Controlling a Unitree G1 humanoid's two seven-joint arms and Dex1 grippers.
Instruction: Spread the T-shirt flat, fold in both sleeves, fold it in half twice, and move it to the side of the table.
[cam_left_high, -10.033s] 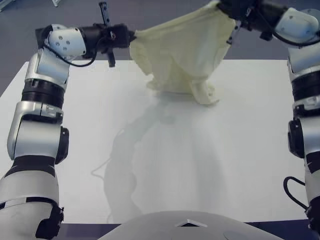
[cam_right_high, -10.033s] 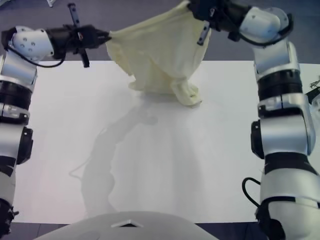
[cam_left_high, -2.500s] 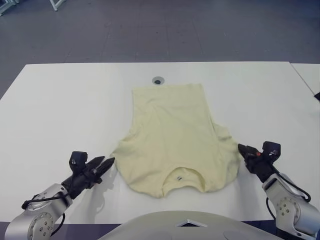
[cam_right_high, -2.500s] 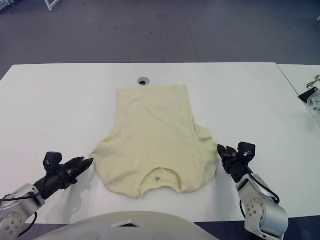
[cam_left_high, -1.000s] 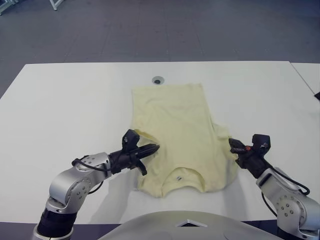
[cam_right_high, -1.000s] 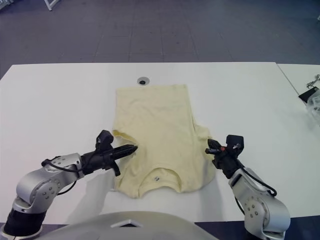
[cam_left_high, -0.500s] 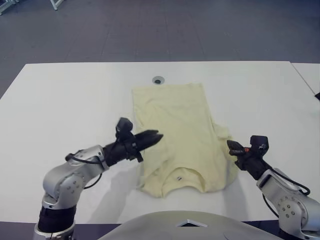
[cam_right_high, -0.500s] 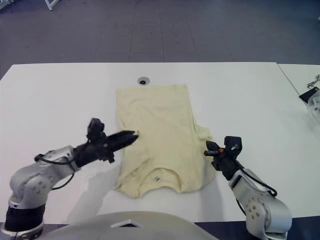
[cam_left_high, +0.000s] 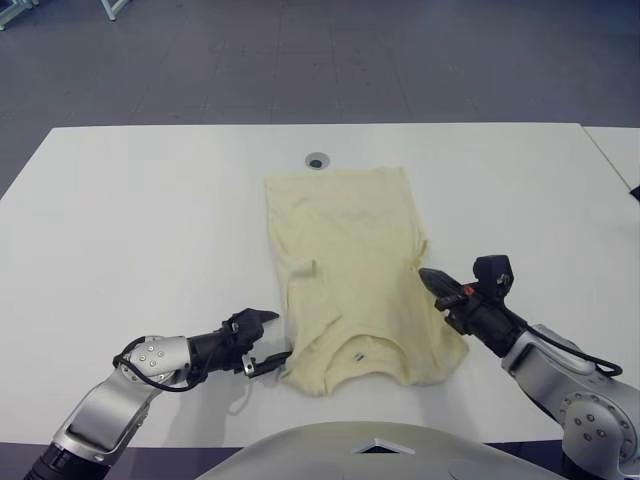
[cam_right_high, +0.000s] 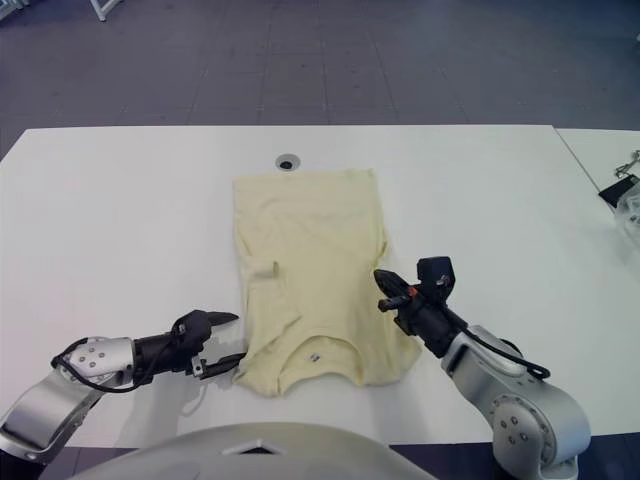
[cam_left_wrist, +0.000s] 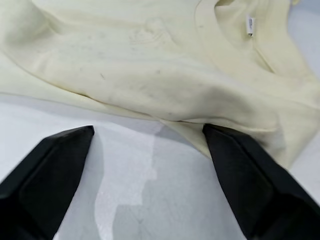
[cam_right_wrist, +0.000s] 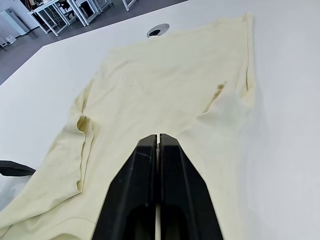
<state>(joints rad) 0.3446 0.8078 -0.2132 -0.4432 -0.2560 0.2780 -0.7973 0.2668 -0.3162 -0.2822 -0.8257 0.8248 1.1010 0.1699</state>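
A pale yellow short-sleeved cotton T-shirt (cam_left_high: 350, 250) lay spread on the white rectangular table (cam_left_high: 130, 200). Its straight hem pointed toward the far edge, just short of a small round grey cable hole (cam_left_high: 317, 160) in the tabletop. Its neckline, with a small white neck label (cam_left_high: 353, 354), faced the robot's side. The left sleeve (cam_left_high: 305, 268) lay turned inward over the body of the shirt, so that side formed a nearly straight edge with some wrinkling below it. On the right side the cloth was also drawn in, with a shadowed crease near the armpit and a rounded bulge toward the near corner. The left gripper (cam_left_high: 283, 334) sat low at the table just beside the shirt's near-left corner. Its two black fingers were spread wide apart, and in the left wrist view one fingertip lay at the folded edge of the cloth while the other was over bare table. The right gripper (cam_left_high: 428, 275) hung over the shirt's right edge, pointing inward. Its fingers were pressed tightly together, and the right wrist view showed their tips above the cloth.
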